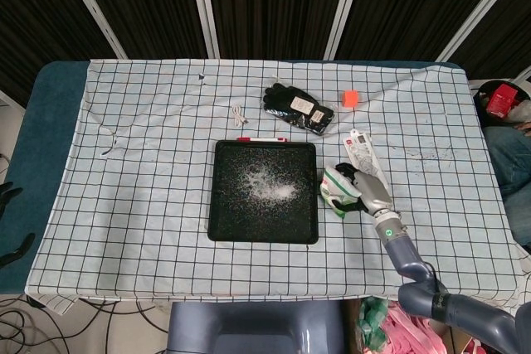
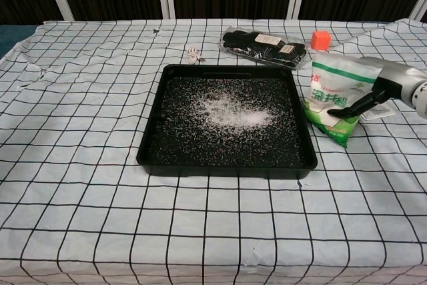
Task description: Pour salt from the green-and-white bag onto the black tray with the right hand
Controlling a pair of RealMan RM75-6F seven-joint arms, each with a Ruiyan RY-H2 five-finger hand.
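The pouring looked done. One cloth (image 1: 149, 196), checked in black on white, covered the table, and on it sat one black tray (image 1: 221, 230), its floor already carrying a white heap of salt (image 2: 227, 110) near the middle with loose grains scattered to the walls. What seemed left was small: to set the bag down and let go.

One green-and-white bag (image 2: 335, 97) stood just right of the tray, close by its right wall, tilted a little, its lower edge at or near the cloth; contact could not be told from either view. The right hand (image 2: 381, 86) gripped it from the right side, a dark finger laid across the bag's face in the chest view. The left hand showed only at the far left edge of the head view, open and still.

Smaller things lay beyond the tray: one pack of black gloves (image 1: 299, 109), one flat white packet (image 1: 362, 148) with red print just behind the bag, one thin cord (image 1: 240, 113) near the tray's far left corner, and one orange cube (image 1: 350, 98) right of the gloves.
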